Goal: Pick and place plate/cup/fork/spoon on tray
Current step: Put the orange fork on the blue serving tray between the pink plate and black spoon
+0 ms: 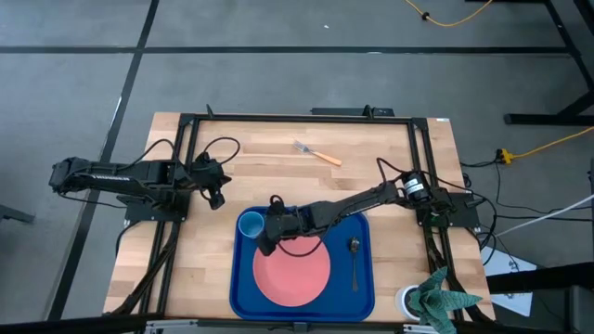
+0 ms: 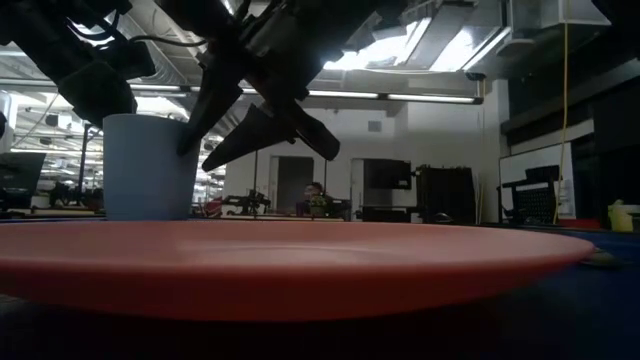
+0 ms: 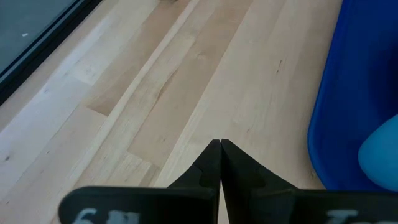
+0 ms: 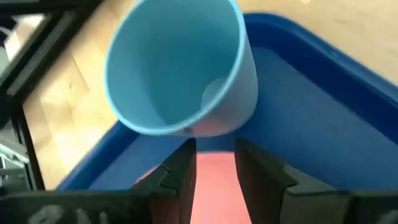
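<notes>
The light-blue cup (image 1: 251,224) stands upright in the far-left corner of the dark-blue tray (image 1: 362,297); it also shows in the right wrist view (image 4: 180,68). The salmon-pink plate (image 1: 291,276) and the dark spoon (image 1: 355,260) lie on the tray. The fork (image 1: 317,154) lies on the bare table beyond the tray. My right gripper (image 4: 214,146) is open, low over the tray just right of the cup, above the plate's far edge. My left gripper (image 3: 221,144) is shut and empty over the table left of the tray. My right gripper stands close beside the cup's wall (image 2: 185,150), with one dark finger (image 2: 200,125) crossing its upper edge in the low view. I cannot tell whether it touches the cup. The cup rests upright on the tray.
A white round container with a green leafy plant stands at the table's near right corner. Black frame rails (image 1: 297,118) run along the far edge and both sides. Bare wood lies between the fork and the tray.
</notes>
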`<action>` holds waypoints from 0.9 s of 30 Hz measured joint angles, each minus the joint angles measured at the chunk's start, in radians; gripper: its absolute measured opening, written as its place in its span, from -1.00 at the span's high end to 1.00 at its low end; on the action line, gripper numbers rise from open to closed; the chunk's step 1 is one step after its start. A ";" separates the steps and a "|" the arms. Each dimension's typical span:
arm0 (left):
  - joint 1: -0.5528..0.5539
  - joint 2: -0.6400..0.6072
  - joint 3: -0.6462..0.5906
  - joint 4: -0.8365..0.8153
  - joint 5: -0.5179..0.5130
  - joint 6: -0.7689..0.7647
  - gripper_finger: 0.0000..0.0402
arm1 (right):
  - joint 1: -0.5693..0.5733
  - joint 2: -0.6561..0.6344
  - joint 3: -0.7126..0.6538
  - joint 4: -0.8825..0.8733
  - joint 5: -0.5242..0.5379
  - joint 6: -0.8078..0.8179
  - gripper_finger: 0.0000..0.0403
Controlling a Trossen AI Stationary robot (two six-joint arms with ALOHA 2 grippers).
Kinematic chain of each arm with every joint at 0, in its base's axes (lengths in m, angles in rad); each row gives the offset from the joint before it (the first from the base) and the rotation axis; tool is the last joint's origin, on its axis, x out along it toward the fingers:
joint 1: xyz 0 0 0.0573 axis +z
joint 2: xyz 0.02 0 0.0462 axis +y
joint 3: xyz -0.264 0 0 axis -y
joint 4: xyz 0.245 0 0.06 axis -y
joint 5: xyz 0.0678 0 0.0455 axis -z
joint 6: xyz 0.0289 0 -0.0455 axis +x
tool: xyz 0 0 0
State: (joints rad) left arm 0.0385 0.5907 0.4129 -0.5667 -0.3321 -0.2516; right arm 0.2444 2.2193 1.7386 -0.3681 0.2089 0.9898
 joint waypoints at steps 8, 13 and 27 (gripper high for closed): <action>0.000 0.000 0.000 0.000 0.000 0.000 1.00 | -0.055 -0.052 0.002 -0.255 -0.106 -0.006 0.44; 0.000 0.000 0.000 -0.002 0.000 0.000 1.00 | -0.141 -0.095 0.007 -0.504 -0.069 -0.104 0.44; 0.000 0.000 0.000 0.010 0.002 0.046 1.00 | -0.362 -0.108 0.006 -0.779 -0.047 -0.862 0.44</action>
State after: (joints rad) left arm 0.0383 0.5903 0.4129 -0.5568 -0.3305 -0.2056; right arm -0.1173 2.1113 1.7451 -1.1466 0.1623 0.1279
